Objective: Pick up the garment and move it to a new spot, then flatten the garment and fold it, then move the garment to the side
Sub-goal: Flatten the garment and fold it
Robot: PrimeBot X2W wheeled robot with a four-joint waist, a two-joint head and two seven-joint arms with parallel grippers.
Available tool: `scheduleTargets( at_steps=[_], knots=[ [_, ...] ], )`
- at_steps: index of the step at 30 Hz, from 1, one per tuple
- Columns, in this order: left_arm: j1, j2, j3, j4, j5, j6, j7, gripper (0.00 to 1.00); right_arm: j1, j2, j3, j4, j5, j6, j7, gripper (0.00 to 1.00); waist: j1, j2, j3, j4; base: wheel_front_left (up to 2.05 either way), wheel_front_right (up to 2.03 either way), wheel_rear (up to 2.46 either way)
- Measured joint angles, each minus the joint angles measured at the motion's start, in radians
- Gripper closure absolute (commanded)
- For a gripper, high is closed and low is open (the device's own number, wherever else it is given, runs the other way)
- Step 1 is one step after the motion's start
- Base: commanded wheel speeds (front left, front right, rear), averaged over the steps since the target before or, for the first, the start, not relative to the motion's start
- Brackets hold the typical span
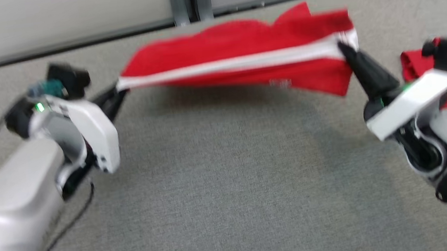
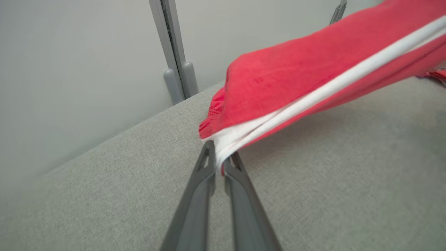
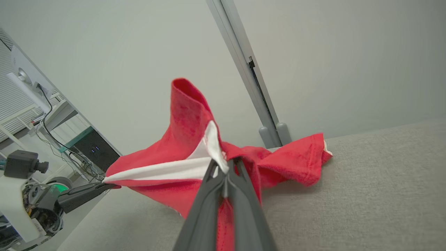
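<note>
Grey woven cloth covers the table [image 1: 230, 191], which is backed at its far edge by pale wall panels [image 1: 50, 19] joined at a grey post [image 1: 187, 0]. Over the far half of the table a red garment [image 1: 240, 44] with a white stripe is held off the surface, stretched from left to right between the two arms. The left gripper [image 1: 118, 91] is closed narrowly on the white-edged left end, and in the left wrist view the cloth is seen pinched between the fingertips. The right gripper [image 1: 344, 48] is clamped tight on the right end, where one red flap stands up above the grip and another trails toward the table; whether that one touches cannot be told. A shadow is cast on the table beneath the garment. A second heap of red cloth [image 1: 412, 64] is seen at the right edge, behind the right arm.

The pick-up is judged done, and the carry to a new spot is judged to be in hand, since the garment is not laid down. Flattening, folding and the move to the side are judged not yet begun.
</note>
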Motion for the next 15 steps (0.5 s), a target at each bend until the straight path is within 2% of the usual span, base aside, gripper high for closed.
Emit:
scheduleTargets(
  at_steps=[4,7,10,15],
  knots=[
    [0.141,0.014,-0.029,-0.061,-0.030,0.000,-0.024,1.00,0.139,-0.033,0.008,-0.034,0.017,0.000,-0.002,1.00,-0.0001,0.0000,-0.101,0.002,0.00,0.00,0.00],
    [0.237,0.038,-0.060,-0.134,-0.026,0.030,-0.035,1.00,0.248,-0.063,0.002,-0.071,0.027,0.000,-0.002,1.00,-0.0001,0.0000,-0.175,0.006,0.00,0.00,0.00],
    [0.322,0.067,-0.086,-0.243,-0.015,0.082,-0.038,1.00,0.348,-0.098,-0.018,-0.124,0.029,0.000,-0.005,1.00,0.0000,0.0000,-0.236,0.012,0.00,0.00,0.00],
    [0.431,0.143,-0.110,-0.446,0.007,0.194,-0.040,1.00,0.504,-0.141,-0.071,-0.220,0.041,0.000,-0.005,1.00,0.0000,0.0000,-0.292,0.028,0.00,0.00,0.00]
  ],
)
